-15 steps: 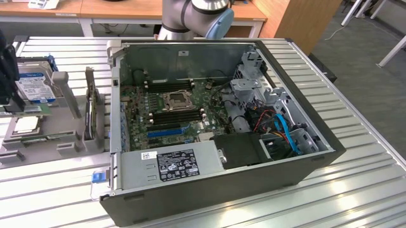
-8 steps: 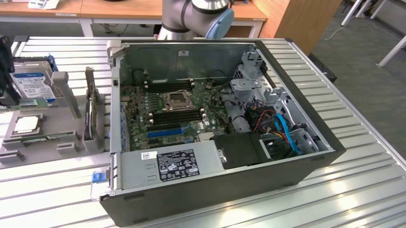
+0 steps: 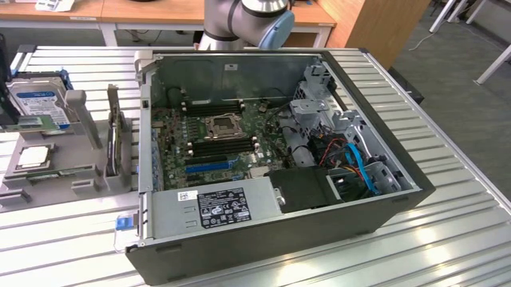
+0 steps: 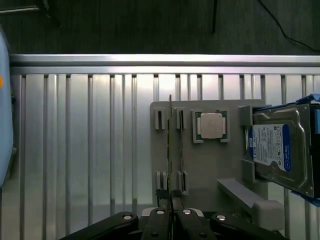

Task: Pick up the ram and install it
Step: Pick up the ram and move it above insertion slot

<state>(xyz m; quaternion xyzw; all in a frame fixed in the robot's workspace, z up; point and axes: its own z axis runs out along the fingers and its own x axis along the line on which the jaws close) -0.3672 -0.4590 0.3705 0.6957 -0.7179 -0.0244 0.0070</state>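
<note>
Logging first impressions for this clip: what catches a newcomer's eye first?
The open computer case with its green motherboard bared, in the middle of the slatted table. On the exterior view's left, a grey fixture holds a blue-labelled hard drive and the ram on edge.

Bright room light glares off the ribbed metal table [image 3: 463, 239], leaving the computer case [image 3: 279, 254] interior dim.

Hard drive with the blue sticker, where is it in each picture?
Exterior view: hard drive stands at the exterior view's left, on the grey holder.
Wrist view: hard drive sits beside the square silver chip.
Shared landmark: that chip, near the drive in both.
</note>
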